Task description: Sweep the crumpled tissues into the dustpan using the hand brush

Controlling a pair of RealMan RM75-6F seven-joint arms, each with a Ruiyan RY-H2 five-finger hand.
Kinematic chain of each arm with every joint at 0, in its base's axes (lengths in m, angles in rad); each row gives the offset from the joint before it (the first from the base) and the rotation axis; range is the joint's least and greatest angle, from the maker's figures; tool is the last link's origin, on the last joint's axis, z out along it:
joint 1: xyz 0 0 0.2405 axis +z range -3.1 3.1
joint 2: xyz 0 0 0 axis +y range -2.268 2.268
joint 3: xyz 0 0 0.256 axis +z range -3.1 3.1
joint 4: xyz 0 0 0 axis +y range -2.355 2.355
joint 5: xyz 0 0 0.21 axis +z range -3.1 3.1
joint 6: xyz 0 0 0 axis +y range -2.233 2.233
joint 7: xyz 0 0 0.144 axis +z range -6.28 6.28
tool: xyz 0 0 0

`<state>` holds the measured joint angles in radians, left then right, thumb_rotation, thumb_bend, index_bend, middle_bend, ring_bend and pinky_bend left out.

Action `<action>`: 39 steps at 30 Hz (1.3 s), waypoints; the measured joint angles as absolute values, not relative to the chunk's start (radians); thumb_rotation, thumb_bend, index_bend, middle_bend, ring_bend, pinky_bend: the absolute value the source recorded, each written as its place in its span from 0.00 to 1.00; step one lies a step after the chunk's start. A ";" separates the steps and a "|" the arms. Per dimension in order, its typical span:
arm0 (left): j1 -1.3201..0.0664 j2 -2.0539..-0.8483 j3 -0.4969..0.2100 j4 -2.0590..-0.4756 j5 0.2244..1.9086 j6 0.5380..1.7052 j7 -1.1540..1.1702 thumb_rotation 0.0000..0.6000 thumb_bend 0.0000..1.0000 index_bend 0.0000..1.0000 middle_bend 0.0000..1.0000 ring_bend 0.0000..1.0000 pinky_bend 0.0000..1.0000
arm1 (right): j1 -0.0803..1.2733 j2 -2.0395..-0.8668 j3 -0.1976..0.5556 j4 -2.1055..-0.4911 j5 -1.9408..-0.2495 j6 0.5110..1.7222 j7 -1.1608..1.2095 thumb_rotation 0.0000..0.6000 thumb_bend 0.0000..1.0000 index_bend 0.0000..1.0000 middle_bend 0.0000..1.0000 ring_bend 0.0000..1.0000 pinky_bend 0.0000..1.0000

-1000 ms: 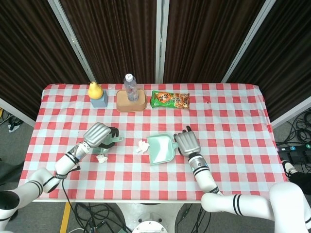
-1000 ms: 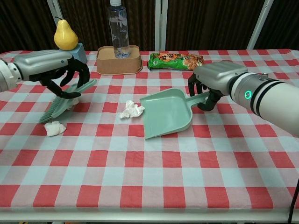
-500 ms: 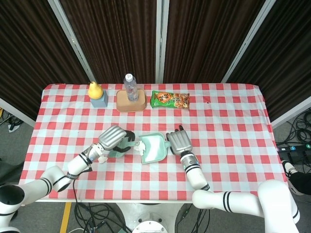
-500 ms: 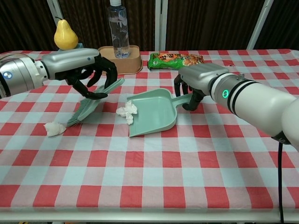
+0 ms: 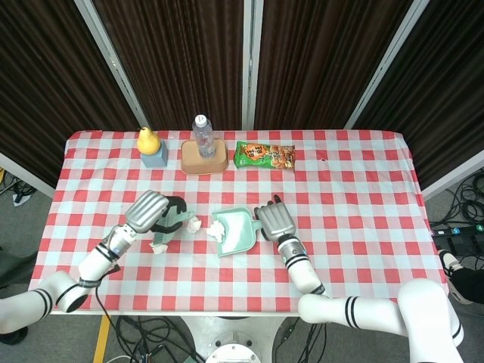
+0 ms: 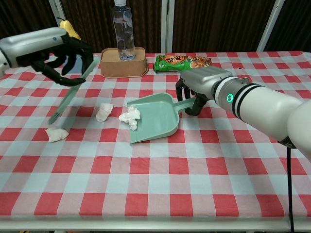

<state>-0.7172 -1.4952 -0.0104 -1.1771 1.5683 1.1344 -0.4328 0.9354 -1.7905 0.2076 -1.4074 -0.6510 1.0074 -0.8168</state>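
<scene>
My left hand (image 6: 53, 48) (image 5: 149, 212) grips the green hand brush (image 6: 73, 92) (image 5: 168, 231), lifted and tilted, bristles down to the left. My right hand (image 6: 201, 87) (image 5: 276, 221) holds the handle of the green dustpan (image 6: 153, 119) (image 5: 234, 231), whose mouth faces left. One crumpled tissue (image 6: 129, 118) (image 5: 215, 231) lies at the dustpan's lip. A second tissue (image 6: 104, 111) (image 5: 194, 224) sits just left of it on the cloth. A third tissue (image 6: 57, 134) lies further left, below the brush tip.
At the back of the red-checked table stand a pear (image 6: 68, 29) on a blue block, a water bottle (image 6: 123, 31) in a tan tray (image 6: 124, 68), and a green snack bag (image 6: 182, 63).
My left hand has swung the brush back to the left and lifted it. The dustpan has slid slightly left. A second tissue now lies near the dustpan's mouth.
</scene>
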 measured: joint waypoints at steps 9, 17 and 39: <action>-0.598 -1.484 0.006 -1.281 1.466 1.166 -0.283 1.00 0.43 0.49 0.54 0.67 0.88 | 0.944 -1.780 0.204 -1.398 -0.665 0.987 -0.796 1.00 0.42 0.60 0.53 0.30 0.14; -0.574 -1.547 -0.048 -1.329 1.376 1.145 -0.186 1.00 0.43 0.49 0.54 0.67 0.88 | 0.951 -1.776 0.197 -1.397 -0.659 0.983 -0.797 1.00 0.42 0.60 0.53 0.30 0.14; -0.722 -1.751 -0.163 -1.163 1.414 1.056 -0.210 1.00 0.43 0.49 0.54 0.67 0.88 | 0.974 -1.814 0.211 -1.396 -0.635 1.006 -0.807 1.00 0.42 0.61 0.53 0.30 0.14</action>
<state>-0.7220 -1.7513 -0.1630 -1.1628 1.4137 1.0565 -0.2099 0.9744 -1.8139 0.2110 -1.3957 -0.6345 1.0061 -0.8072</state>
